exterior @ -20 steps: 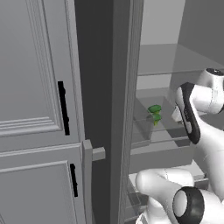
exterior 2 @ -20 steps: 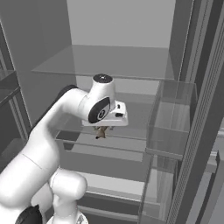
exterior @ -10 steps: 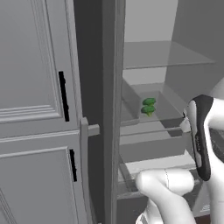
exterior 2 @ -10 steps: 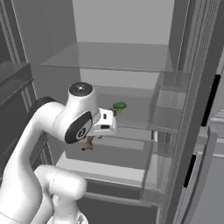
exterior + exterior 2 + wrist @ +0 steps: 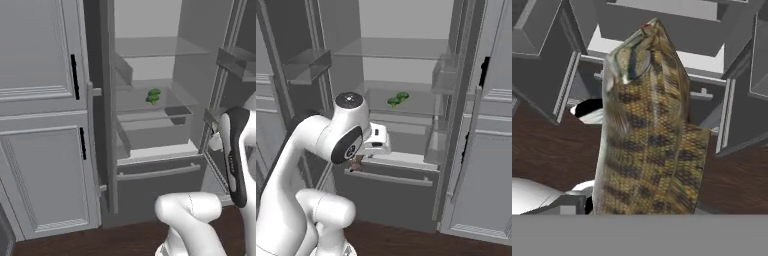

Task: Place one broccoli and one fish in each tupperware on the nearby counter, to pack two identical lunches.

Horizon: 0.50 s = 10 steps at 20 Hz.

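The robot's gripper [image 5: 357, 165] is squeezed around a slim brown spotted fish [image 5: 647, 125], out in front of the open grey fridge [image 5: 406, 95]. Two bright green lumpy broccoli [image 5: 398, 98] sit on a glass shelf inside that fridge. I think it should hold tight and carry the fish slowly, so it cannot slip.

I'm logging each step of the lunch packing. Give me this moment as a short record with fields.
setting: open fridge, grey cabinets to its left
gripper: shut on fish, out in front of the fridge
fish: brown, mottled, held lengthwise along the hand
broccoli: on a glass fridge shelf
floor: dark wood
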### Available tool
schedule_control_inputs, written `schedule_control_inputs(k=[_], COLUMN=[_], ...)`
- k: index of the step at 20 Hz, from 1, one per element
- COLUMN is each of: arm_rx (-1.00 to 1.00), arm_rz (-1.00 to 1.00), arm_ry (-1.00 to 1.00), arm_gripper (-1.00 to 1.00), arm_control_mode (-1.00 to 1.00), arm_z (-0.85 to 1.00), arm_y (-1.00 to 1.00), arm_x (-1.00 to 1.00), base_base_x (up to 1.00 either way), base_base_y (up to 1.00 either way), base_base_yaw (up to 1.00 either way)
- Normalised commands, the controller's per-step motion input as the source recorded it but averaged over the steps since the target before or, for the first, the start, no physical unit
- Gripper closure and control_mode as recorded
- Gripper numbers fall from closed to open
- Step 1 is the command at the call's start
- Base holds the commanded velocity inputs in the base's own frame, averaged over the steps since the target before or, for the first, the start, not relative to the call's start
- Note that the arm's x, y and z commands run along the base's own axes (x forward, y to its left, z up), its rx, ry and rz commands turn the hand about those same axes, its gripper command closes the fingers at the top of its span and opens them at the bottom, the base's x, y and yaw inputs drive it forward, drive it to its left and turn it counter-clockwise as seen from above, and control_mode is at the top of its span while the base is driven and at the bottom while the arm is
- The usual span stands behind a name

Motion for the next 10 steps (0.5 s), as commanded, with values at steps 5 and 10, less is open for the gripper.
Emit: schedule_control_inputs(k=[5, 10], arm_rx=[0.00, 0.00], arm_rz=[0.00, 0.00], arm_ry=[0.00, 0.00], arm_gripper=[1.00, 1.00], arm_control_mode=[1.00, 1.00], arm_z=[0.00, 0.00], arm_y=[0.00, 0.00], arm_x=[0.00, 0.00], base_base_x=[-0.95, -0.39], base_base_y=[0.62, 0.43], base_base_yaw=[0.38, 0.66])
